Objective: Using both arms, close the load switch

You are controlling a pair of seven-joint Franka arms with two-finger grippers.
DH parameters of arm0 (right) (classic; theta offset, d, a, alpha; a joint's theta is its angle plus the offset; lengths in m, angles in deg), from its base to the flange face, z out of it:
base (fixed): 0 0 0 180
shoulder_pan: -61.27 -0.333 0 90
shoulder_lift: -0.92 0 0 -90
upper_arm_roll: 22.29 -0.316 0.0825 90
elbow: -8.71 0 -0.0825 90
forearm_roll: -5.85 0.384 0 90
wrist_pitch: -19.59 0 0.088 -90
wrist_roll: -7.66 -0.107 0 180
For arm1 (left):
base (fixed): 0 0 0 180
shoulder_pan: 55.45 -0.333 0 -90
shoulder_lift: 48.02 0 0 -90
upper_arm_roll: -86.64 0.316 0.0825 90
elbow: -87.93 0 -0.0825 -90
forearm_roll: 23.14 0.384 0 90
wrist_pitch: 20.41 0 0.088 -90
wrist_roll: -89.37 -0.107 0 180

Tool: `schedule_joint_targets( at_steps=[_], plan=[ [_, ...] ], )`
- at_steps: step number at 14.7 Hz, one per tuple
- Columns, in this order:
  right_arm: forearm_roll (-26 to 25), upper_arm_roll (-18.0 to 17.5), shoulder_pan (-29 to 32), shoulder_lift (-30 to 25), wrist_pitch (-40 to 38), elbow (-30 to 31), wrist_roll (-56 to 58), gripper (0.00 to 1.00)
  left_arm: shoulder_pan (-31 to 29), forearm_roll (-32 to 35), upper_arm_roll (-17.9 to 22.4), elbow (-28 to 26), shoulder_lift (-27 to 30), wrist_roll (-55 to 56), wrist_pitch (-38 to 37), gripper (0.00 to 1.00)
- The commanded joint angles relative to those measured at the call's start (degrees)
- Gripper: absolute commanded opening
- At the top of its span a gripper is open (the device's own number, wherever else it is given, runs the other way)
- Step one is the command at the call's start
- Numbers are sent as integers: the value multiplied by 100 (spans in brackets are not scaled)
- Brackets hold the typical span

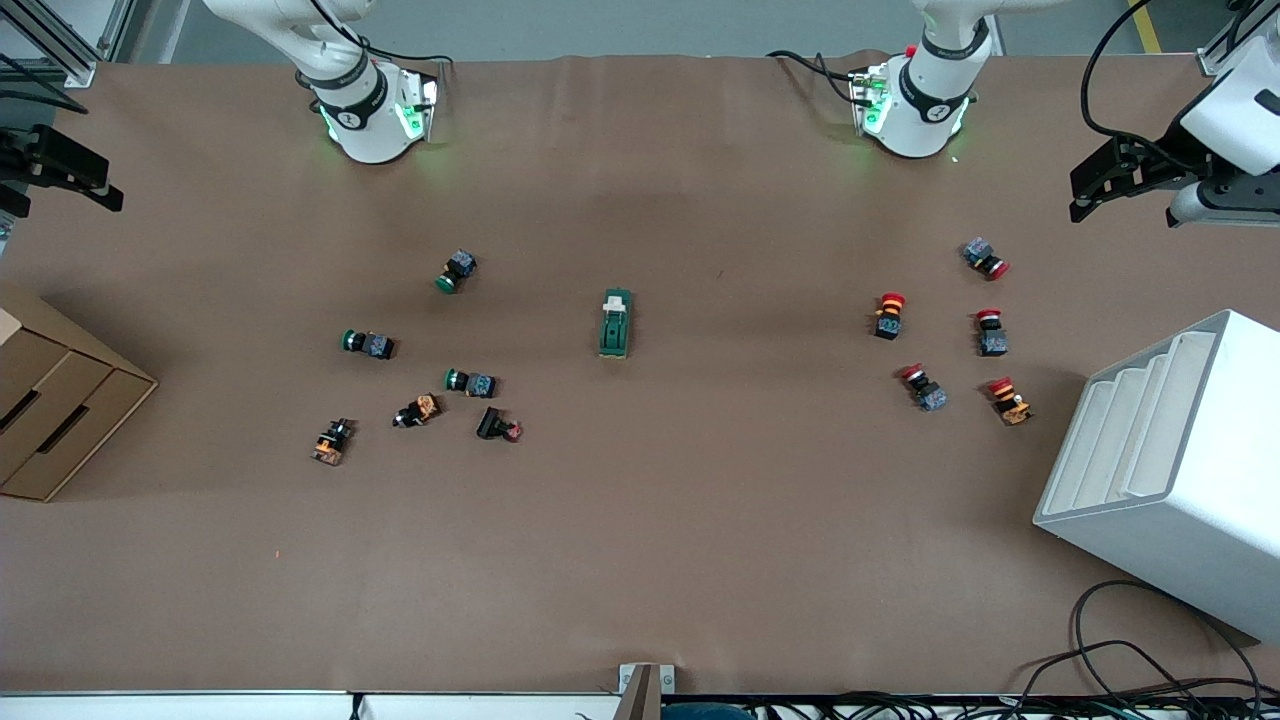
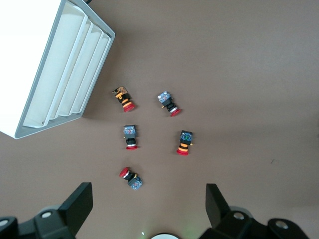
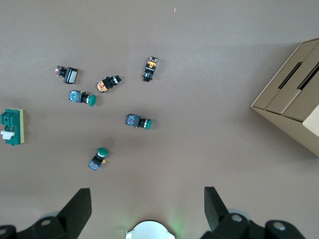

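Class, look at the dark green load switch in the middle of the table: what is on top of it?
A white lever piece sits on top of the load switch, at the end toward the robot bases. Nothing else rests on it. Both grippers, left and right, are open, away from it.

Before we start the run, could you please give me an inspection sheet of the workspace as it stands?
Surface: brown table, flat, no spills seen.
Job's things: load switch lies mid-table, untouched, with both arms held away from it.
Clutter: green-capped buttons and dark ones scattered toward the right arm's end; five red-capped buttons toward the left arm's end.
Grippers: left gripper up over the left arm's end, jaws open, empty; right gripper up over the right arm's end, jaws open, empty.
Cables: a bundle of cables at the table's near edge, toward the left arm's end.
Surroundings: white stepped rack near the red buttons; cardboard drawer box at the right arm's end.
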Motion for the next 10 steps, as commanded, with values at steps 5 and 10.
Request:
schedule_joint_targets(
  at_steps=[5, 10],
  plan=[
    [13, -3, 1, -52, -18, 51, 3, 100, -50, -18, 8, 740, -490, -20, -346, 100],
    [13, -3, 9, -34, -9, 34, -23, 100, 135, -71, -368, 980, -641, 85, -584, 100]
  ],
)
